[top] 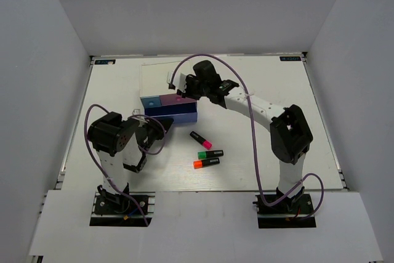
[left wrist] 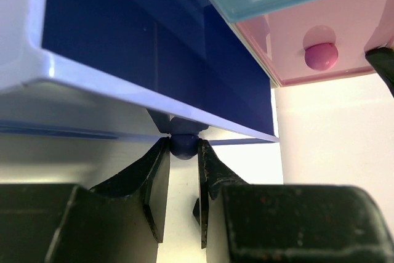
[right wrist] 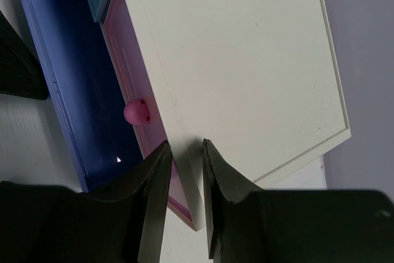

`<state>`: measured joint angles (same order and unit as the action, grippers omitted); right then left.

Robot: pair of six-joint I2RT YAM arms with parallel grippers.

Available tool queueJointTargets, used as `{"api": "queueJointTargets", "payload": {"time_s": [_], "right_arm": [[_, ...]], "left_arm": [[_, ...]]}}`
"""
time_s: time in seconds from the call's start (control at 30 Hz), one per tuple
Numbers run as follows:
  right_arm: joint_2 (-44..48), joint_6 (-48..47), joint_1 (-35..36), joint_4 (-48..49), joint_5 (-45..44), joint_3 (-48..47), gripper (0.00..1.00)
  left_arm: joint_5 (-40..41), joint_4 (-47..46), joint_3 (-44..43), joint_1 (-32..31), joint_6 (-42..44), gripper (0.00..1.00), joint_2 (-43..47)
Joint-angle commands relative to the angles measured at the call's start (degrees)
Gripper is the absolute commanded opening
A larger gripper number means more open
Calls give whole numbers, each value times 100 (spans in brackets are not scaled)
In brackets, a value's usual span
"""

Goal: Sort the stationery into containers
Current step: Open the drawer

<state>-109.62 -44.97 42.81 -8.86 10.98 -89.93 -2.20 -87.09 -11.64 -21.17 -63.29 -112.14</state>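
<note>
The white-topped drawer unit (top: pixel 157 78) stands at the back middle. Its wide periwinkle drawer (top: pixel 175 114) is pulled out, below the light blue drawer (top: pixel 149 100) and pink drawer (top: pixel 168 99). My left gripper (top: pixel 161 127) is shut on the periwinkle drawer's dark blue knob (left wrist: pixel 184 145). My right gripper (right wrist: pixel 183 152) has its jaws a narrow gap apart over the unit's front top edge by the pink knob (right wrist: pixel 137 111), holding nothing. The pink-ended (top: pixel 201 140), green-ended (top: pixel 210 153) and orange-ended (top: pixel 206 163) markers lie on the table. The oblong block and the cube are out of view.
White walls enclose the table on the left, back and right. The right arm (top: pixel 258 106) reaches across from the right above the table. The markers lie between the two arm bases, just right of the open drawer.
</note>
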Motion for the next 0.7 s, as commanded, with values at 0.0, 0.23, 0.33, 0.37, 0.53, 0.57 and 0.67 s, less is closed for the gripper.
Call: {"api": "queueJointTargets", "payload": {"time_s": [0.0,0.23,0.33,0.37,0.53,0.57,0.67], "right_arm": [[-226,164,-71,535,-377,-270,32],[-279,226,-71,509,-413,-315,38],[-209,217,-71,473,-290,-253,55],[-148,217,-53,534,-264,-140,59],[99,217,-53,631,-237,72,69],[108,217,-79,631,-228,72,69],[178,234,-88,666,-228,116,72]], "left_arm": [[-448,-1214,478,-133,124,9,-115],[-501,-1267,601,-133,124,10,-63],[-562,-1267,540,-133,124,32,-115],[-563,-1267,540,-133,71,38,-115],[-563,-1144,487,-72,18,72,24],[-563,-1144,487,-72,18,74,86],[-501,-819,539,-72,18,81,411]]}}
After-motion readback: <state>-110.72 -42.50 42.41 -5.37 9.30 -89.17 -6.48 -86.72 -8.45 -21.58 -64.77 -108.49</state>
